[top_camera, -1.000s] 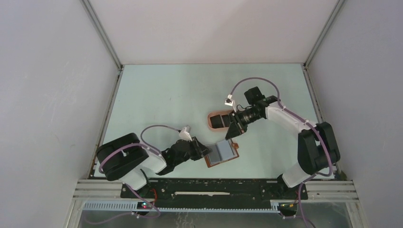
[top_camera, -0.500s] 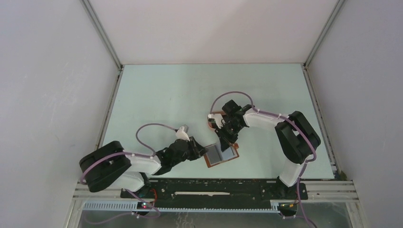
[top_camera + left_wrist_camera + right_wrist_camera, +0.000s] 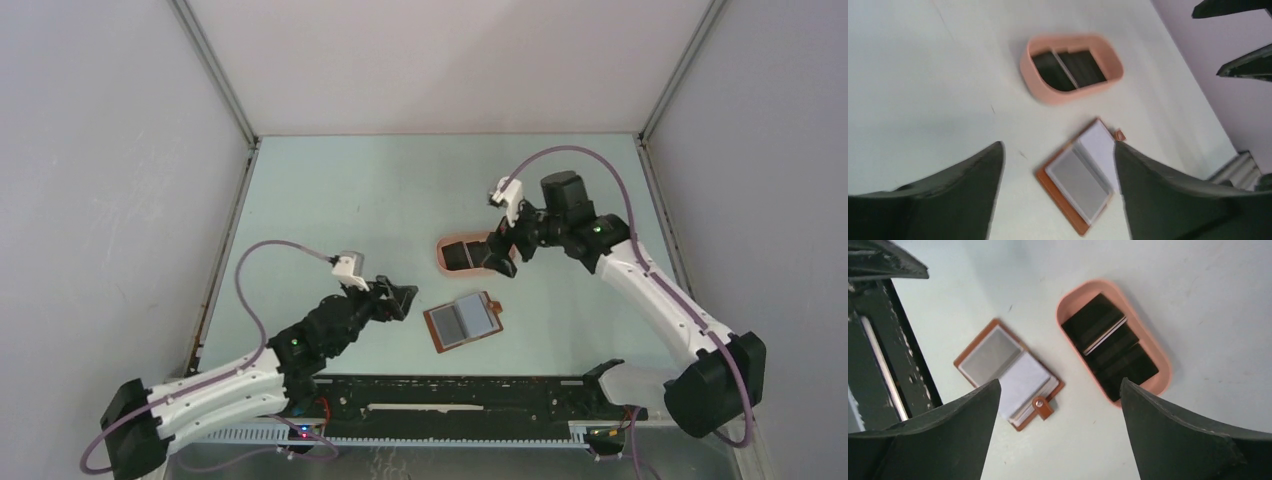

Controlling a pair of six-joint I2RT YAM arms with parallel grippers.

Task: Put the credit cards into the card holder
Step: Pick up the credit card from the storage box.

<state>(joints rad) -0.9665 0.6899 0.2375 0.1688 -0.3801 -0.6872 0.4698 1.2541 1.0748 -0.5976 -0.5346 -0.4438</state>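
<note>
Brown leather card holder (image 3: 462,322) lies open and flat just ahead of the left gripper (image 3: 398,298), whose fingers have come off its edge, drawn back and spread apart. The right gripper (image 3: 503,258), over the holder half a second ago, now hangs wide open above the pink tray (image 3: 443,262). The right wrist view shows what the top view half hides: black credit cards (image 3: 1108,342) filling the tray between its fingers. A pale edge among them is perhaps a tan card.
</note>
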